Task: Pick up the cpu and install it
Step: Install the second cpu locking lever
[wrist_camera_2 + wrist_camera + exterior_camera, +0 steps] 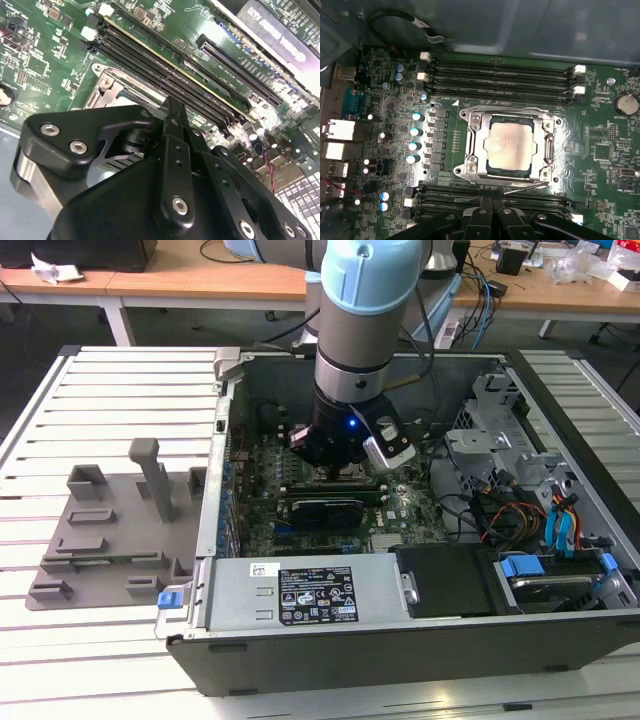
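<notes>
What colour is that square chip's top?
Pale silver-grey metal; the cpu shows best in the first wrist view.

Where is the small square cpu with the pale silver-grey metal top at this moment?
In the first wrist view, the cpu sits inside the metal socket frame on the green motherboard, between two banks of black memory slots.

White slatted metal desk (110, 390) in front — long wooden worktables (170, 280) behind, cluttered with cables; dark floor (40, 325) beneath.
</notes>
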Controlling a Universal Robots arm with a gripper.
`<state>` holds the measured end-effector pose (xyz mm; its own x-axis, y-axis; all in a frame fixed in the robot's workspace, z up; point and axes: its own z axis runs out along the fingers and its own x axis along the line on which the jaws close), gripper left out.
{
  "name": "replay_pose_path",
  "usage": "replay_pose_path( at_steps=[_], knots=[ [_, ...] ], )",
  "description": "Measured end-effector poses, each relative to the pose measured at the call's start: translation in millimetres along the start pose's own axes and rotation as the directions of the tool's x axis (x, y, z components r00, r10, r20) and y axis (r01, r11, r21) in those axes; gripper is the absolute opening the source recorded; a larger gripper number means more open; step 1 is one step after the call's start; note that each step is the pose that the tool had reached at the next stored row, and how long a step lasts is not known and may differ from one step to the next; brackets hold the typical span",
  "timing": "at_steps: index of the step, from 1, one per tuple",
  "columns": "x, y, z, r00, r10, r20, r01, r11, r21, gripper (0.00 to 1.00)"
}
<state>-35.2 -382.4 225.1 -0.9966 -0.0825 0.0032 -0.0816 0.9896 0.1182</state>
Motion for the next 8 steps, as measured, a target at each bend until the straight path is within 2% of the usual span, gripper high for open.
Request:
replay_pose_path(
  at_steps=[8],
  knots=[
    [3.7,-1.1,11.9,1.0000,0.000,0.0000,0.000,1.0000,-0.0001,0.11]
  ],
)
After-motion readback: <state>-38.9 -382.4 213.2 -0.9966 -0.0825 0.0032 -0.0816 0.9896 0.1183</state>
